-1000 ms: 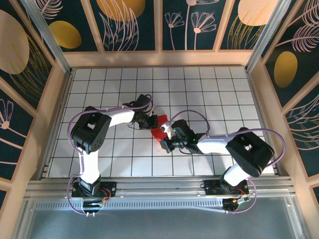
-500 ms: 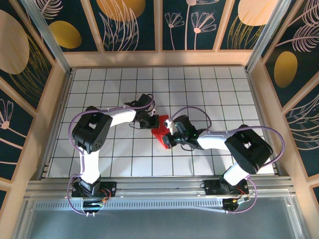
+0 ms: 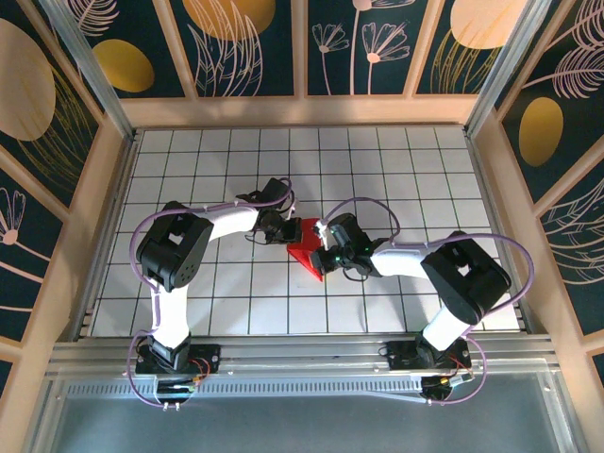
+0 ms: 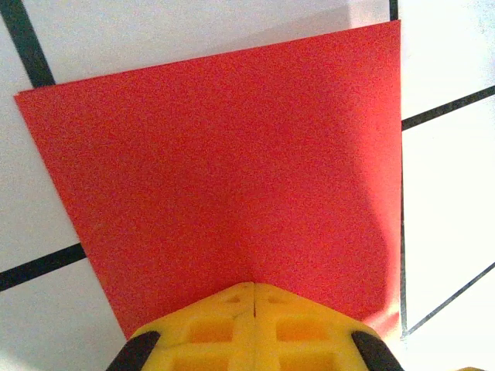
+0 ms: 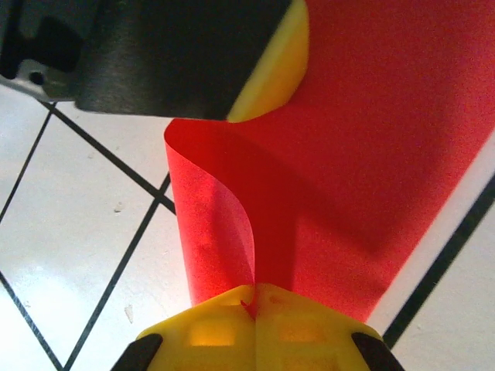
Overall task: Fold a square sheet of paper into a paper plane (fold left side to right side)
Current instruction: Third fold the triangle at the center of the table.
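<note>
The square sheet of paper [image 3: 306,255] is bright red and lies mid-table, partly folded into a pointed shape. My left gripper [image 3: 287,231] is shut, and its yellow tips [image 4: 254,284] rest on top of the flat part of the sheet [image 4: 224,170]. My right gripper [image 3: 324,253] is shut on the sheet's lifted edge [image 5: 220,232]. That edge curls up from the table into the jaws [image 5: 255,287], with a sliver of red showing in the seam. In the right wrist view, the left gripper's fingertip [image 5: 271,73] presses on the paper just ahead.
White tiles with black grid lines [image 3: 396,170] cover the table, and wooden frame walls [image 3: 302,111] stand around it. Both arms bend inward, so their wrists crowd the middle of the table. Open tiles lie at the back and along both sides.
My right gripper has moved away from the near edge toward the left gripper, carrying the paper's edge. The red shape has drawn into a neater point. The left gripper has held its place.
</note>
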Available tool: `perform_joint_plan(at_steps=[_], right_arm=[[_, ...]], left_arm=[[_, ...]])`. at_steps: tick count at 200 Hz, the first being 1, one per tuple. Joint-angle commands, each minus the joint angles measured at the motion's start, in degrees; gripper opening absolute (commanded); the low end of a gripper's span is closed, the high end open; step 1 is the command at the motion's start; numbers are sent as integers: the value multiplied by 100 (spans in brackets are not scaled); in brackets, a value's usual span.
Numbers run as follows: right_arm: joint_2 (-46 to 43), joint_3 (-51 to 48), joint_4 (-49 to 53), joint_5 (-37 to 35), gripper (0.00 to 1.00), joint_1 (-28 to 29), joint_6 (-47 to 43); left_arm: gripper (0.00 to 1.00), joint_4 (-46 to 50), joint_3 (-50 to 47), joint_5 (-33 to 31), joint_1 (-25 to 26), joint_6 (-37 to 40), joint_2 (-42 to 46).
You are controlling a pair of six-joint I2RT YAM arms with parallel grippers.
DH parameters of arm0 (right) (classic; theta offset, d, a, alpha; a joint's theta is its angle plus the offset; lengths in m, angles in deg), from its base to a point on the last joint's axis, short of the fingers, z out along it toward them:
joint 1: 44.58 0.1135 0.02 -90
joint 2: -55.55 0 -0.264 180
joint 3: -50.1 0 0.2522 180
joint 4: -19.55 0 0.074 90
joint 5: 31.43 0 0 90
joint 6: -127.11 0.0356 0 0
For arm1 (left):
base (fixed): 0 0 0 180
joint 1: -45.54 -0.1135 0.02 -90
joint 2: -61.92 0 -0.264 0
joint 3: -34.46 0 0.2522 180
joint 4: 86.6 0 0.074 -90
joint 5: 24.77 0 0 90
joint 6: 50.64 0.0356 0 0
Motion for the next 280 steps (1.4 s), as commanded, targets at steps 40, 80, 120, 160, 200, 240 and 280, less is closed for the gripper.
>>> perform_joint_plan(at_steps=[40,80,120,160,200,240,280], right_arm=[[193,228,264,-164,0,-84,80],[276,394,545,-112,0,-100,66],[387,575,976,51,0,-152,55],[476,706,1192,21,0,-179,29],[383,739,1216,-70,0,-188,32],[306,714,1194,-110,0,-188,37],[148,625,1124,-111,0,-214,75]], left_arm=[[1,302,9,-236,54,81,-217],[1,313,9,-236,55,89,-226],[1,322,-17,-262,65,89,-226],[1,331,-26,-288,74,97,-226],[1,353,-26,-332,68,106,-230],[1,351,-26,-341,74,102,-232],[1,368,-26,-385,75,115,-232]])
